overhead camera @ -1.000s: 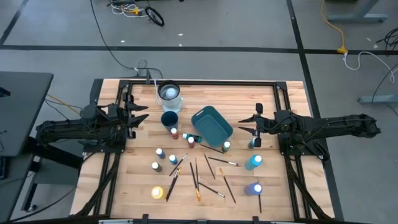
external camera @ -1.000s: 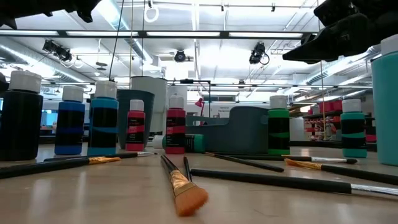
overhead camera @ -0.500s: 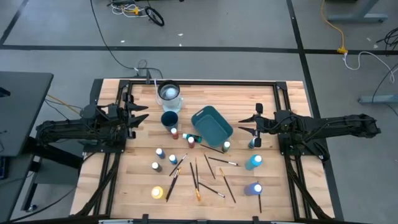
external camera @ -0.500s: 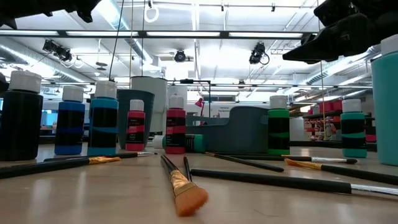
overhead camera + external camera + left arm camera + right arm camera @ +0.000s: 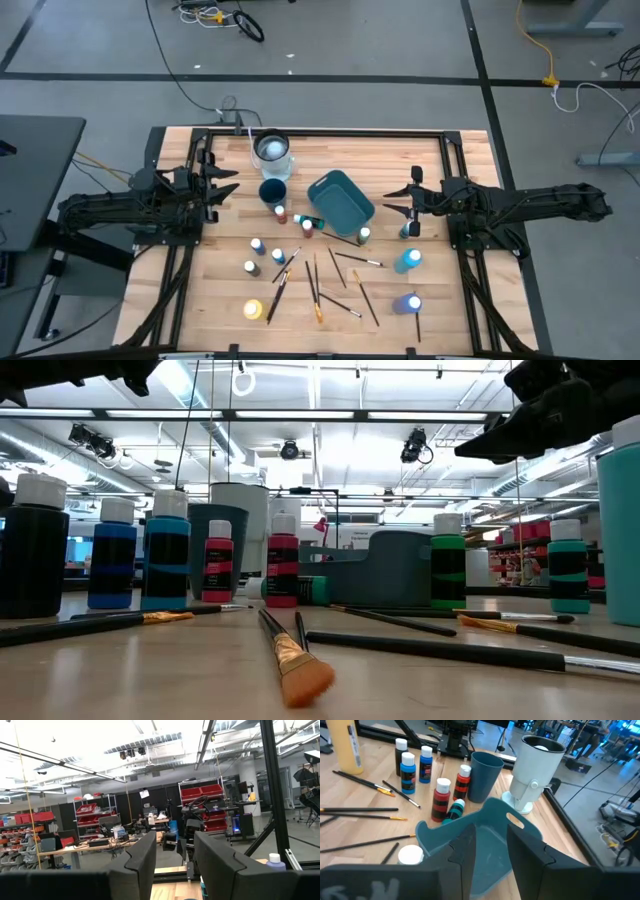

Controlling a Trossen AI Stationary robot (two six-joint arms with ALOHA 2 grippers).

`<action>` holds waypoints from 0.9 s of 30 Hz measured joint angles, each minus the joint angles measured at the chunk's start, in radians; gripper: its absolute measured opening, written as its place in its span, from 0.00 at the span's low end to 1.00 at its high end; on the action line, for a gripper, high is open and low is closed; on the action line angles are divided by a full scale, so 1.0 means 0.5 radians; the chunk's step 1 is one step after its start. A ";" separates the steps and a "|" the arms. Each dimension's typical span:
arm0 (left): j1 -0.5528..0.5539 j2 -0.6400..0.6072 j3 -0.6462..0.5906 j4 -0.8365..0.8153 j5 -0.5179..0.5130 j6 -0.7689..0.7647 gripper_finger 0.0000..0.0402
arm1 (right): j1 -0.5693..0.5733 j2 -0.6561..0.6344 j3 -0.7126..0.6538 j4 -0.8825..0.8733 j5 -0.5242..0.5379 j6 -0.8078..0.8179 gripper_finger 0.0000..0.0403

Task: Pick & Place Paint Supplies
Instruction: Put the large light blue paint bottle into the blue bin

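Observation:
Several small paint bottles stand on the wooden table: two red ones (image 5: 441, 799), blue ones (image 5: 408, 770), a yellow one (image 5: 253, 310) and teal ones (image 5: 407, 260). One teal bottle (image 5: 455, 810) lies on its side. Thin brushes (image 5: 320, 280) lie flat among them. The teal tray (image 5: 341, 202) sits mid-table, next to the dark blue cup (image 5: 272, 191). My left gripper (image 5: 225, 185) hovers open at the left, above the table. My right gripper (image 5: 392, 203) hovers open at the right, facing the tray (image 5: 432, 837). Neither has anything between its fingers.
A pale jug-like container (image 5: 272, 152) stands at the far edge behind the cup. A black metal frame (image 5: 320, 133) runs round the tabletop. Bare wood shows at the far right (image 5: 430, 165) and along the left side (image 5: 215, 280).

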 joint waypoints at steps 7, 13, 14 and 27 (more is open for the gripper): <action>0.001 0.000 0.000 0.000 0.000 0.000 0.35 | -0.001 0.000 0.000 0.208 -0.137 0.322 0.28; 0.001 0.000 0.000 0.000 -0.001 0.000 0.35 | 0.000 0.006 0.000 0.610 -0.483 0.646 0.28; 0.001 0.000 0.000 -0.001 -0.001 0.000 0.35 | 0.000 0.006 0.000 0.687 -0.466 0.614 0.28; 0.001 0.001 -0.001 0.011 0.022 -0.087 0.35 | -0.003 0.007 0.001 1.159 0.130 0.373 0.28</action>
